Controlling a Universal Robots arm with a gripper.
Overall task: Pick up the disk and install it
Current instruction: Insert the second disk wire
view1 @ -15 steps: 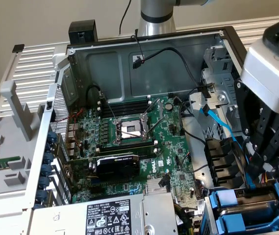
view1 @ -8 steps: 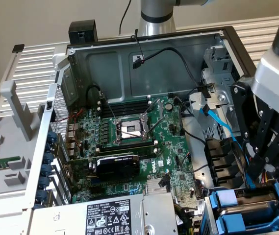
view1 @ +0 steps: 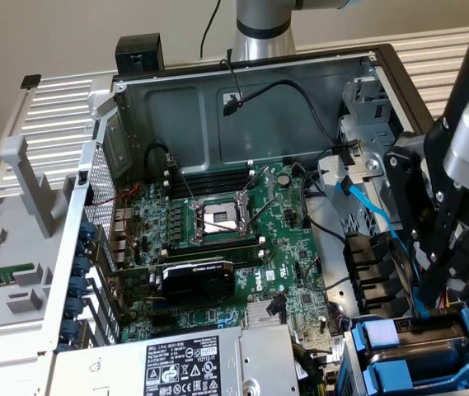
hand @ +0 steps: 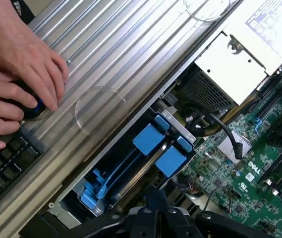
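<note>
- On the motherboard (hand: pixel 240 173) I read the white "DELL" logo (hand: pixel 254 165), printed on the green board just beside a small grey heatsink.
- On the power-supply box (view1: pixel 209 363) I see a white label (view1: pixel 186 365) with a row of certification marks; its small print is too fine for me to read.
- The other board markings are illegible to me.
</note>
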